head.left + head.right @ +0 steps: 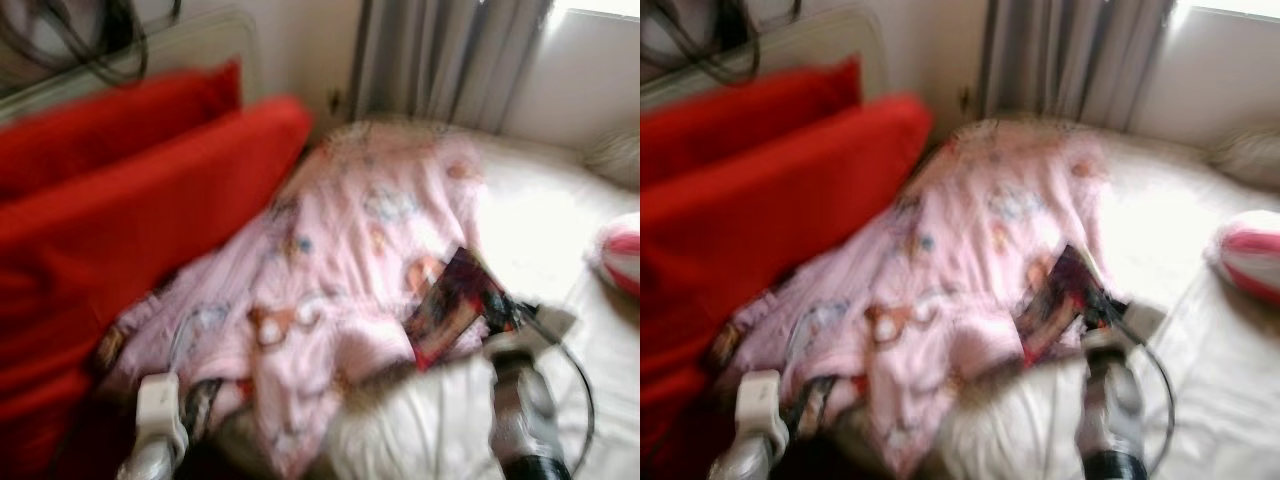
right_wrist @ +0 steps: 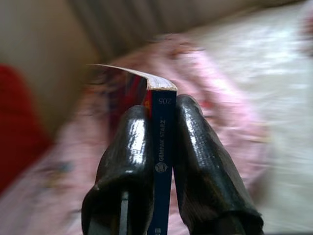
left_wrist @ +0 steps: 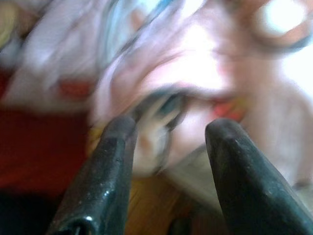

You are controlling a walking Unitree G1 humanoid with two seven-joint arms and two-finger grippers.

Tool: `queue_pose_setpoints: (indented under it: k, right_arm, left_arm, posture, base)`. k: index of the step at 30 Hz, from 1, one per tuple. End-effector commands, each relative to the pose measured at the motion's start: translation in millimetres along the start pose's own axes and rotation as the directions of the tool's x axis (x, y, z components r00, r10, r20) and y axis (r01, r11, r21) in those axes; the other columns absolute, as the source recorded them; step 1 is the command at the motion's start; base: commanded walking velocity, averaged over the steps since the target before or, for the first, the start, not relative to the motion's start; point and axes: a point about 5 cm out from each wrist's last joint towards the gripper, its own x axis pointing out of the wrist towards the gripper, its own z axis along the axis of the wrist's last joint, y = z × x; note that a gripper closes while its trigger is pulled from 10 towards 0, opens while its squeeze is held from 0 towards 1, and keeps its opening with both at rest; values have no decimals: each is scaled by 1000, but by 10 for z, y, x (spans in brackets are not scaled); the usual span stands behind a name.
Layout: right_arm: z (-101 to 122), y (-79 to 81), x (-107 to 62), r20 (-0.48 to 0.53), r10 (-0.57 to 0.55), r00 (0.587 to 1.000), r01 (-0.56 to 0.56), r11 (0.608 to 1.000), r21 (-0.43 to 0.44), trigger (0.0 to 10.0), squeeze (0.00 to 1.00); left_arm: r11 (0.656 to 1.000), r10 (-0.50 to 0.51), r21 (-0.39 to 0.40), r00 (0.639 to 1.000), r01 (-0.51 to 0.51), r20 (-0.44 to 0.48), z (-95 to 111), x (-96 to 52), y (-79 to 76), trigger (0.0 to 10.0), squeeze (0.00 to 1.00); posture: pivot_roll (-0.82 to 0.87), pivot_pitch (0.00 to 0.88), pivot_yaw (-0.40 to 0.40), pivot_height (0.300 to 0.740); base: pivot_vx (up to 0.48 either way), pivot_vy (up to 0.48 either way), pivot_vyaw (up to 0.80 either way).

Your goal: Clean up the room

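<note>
Head view: a book [image 1: 455,305] is held above the pink quilt [image 1: 340,250] by the right gripper [image 1: 505,325]; red cushions [image 1: 120,200] lie alongside.
Left wrist: left gripper [image 3: 168,137] fingers are spread apart, nothing held, quilt close ahead.
Right wrist: fingers [image 2: 129,147] are clamped on the book's spine [image 2: 161,142].
Risk: slippage is judged possible, given the thin edge grip.

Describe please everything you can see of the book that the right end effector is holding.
The book is thin, with a dark blue spine carrying white print and a dark, colourful cover with red on it; it looks like a paperback or comic. The right end effector holds it by the spine, one black finger pressed on each side. Its top cover corner curls away from the pages. It is lifted above the pink patterned blanket on the bed; blur hides the finer print.
</note>
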Motion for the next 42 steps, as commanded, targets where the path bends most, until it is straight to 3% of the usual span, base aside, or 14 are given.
queue_pose_setpoints:
  k: [1,14,19,29,37,42]
  right_arm:
    - [62,-13,31,33,-19,999,19,1000,12,10000,0]
    - [-28,-114,-13,0,-85,996,85,996,34,10000,0]
    - [-30,-148,-17,-2,-110,994,110,991,79,10000,0]
    - [-42,-134,1,-2,-122,993,122,991,48,10000,0]
    - [-103,-135,-22,-19,-131,991,132,988,74,10000,0]
    - [-129,-130,-26,-26,-136,990,137,987,87,10000,0]
  left_arm:
    - [1000,2,3,999,-2,-47,-119,-42,17,10000,0]
    - [1000,-11,3,998,11,-58,-152,-53,-12,10000,0]
    - [1000,-14,2,998,14,-57,-152,-53,-19,10000,0]
    - [1000,-5,-2,999,5,-51,-118,-38,-3,10000,0]
    - [1000,1,-1,999,-1,-53,-123,-42,25,10000,0]
    - [1000,3,0,999,-3,-53,-126,-45,36,10000,0]
  posture:
    - [-33,0,-47,740]
    - [-30,0,-54,740]
    - [-29,0,-60,740]
    - [-26,1,-61,740]
    - [-27,0,-51,740]
    - [-27,0,-47,740]
  base:
    - [0,0,0]
    - [0,-18,0]
    - [0,-464,-489]
    - [0,-478,-397]
    - [0,-479,0]
    - [0,-468,-672]
